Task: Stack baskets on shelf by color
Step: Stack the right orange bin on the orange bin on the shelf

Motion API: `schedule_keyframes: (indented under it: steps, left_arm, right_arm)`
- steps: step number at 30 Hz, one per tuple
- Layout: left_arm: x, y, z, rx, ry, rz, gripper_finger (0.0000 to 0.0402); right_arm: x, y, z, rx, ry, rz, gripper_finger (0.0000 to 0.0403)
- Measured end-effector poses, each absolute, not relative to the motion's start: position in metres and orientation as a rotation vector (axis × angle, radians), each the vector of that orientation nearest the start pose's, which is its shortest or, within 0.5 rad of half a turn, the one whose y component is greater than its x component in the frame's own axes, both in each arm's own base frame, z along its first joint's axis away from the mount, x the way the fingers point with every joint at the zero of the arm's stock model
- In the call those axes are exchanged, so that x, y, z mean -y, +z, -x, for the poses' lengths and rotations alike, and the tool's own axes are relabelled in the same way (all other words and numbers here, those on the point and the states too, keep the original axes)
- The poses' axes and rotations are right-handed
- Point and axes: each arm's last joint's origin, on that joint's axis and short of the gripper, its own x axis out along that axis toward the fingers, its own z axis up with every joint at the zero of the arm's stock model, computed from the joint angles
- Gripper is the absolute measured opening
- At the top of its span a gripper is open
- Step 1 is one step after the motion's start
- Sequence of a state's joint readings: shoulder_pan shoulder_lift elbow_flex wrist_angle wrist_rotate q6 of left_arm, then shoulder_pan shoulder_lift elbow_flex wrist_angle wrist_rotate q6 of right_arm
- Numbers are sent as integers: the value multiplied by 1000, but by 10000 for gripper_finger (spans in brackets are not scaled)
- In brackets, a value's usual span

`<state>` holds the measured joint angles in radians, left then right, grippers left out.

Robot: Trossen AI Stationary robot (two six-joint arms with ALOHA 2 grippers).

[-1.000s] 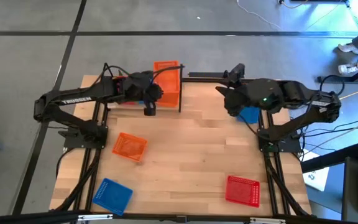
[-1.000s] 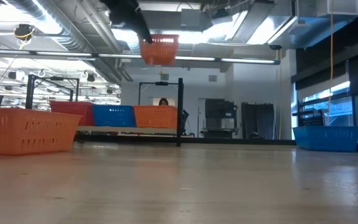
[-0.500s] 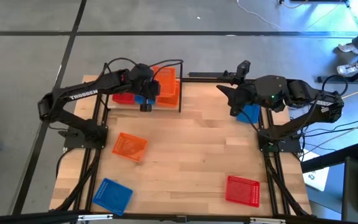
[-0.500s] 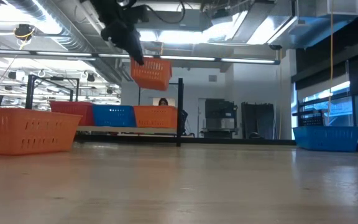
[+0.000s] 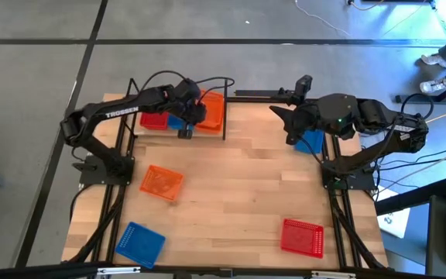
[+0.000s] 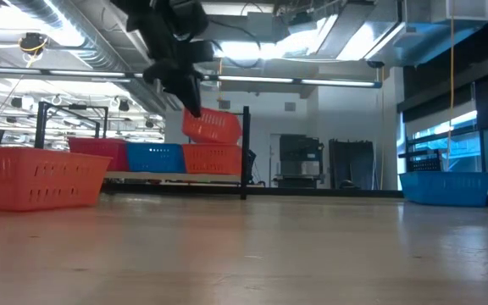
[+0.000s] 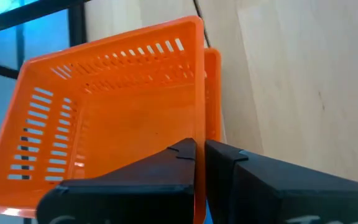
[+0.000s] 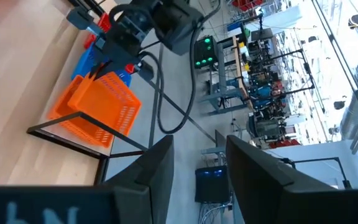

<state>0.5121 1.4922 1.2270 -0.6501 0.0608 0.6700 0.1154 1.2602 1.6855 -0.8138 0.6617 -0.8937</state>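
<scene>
High view: the worktop (image 5: 231, 186) carries the shelf (image 5: 178, 122) at its far-left edge. Left hand (image 5: 191, 111) is clamped on a tilted orange basket (image 6: 212, 126) above another orange basket (image 6: 213, 158), apparently not yet seated. Right hand (image 5: 285, 116) hangs spread and empty near the far-right edge.

The narrow light-wood shelf framed by black rods (image 5: 178, 129) stands along the far left edge of the wooden worktop (image 5: 231, 194). On it sit a red mesh basket (image 5: 153, 121) at the left, a blue mesh basket (image 6: 154, 158) in the middle and an orange mesh basket (image 6: 214, 158) at the right. A second orange mesh basket (image 6: 212, 126) hangs tilted just above that one, held by the left claw (image 5: 190, 113).
</scene>
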Motion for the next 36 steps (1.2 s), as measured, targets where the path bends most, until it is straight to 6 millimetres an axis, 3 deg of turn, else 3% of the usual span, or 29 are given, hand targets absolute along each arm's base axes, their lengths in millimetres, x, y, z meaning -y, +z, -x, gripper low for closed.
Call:
schedule_keyframes:
  steps: [19,26,36]
  left_arm:
    - [-161,279,-275,-912,16,-347,0]
    - [-161,278,-275,-914,8,-388,23]
    - [-168,252,-288,-1025,25,-393,56]
  right_arm:
    - [-8,480,-223,-553,-363,1001,149]
    - [-8,480,-224,-558,-357,1025,149]
    - [-7,482,-224,-560,-414,1022,149]
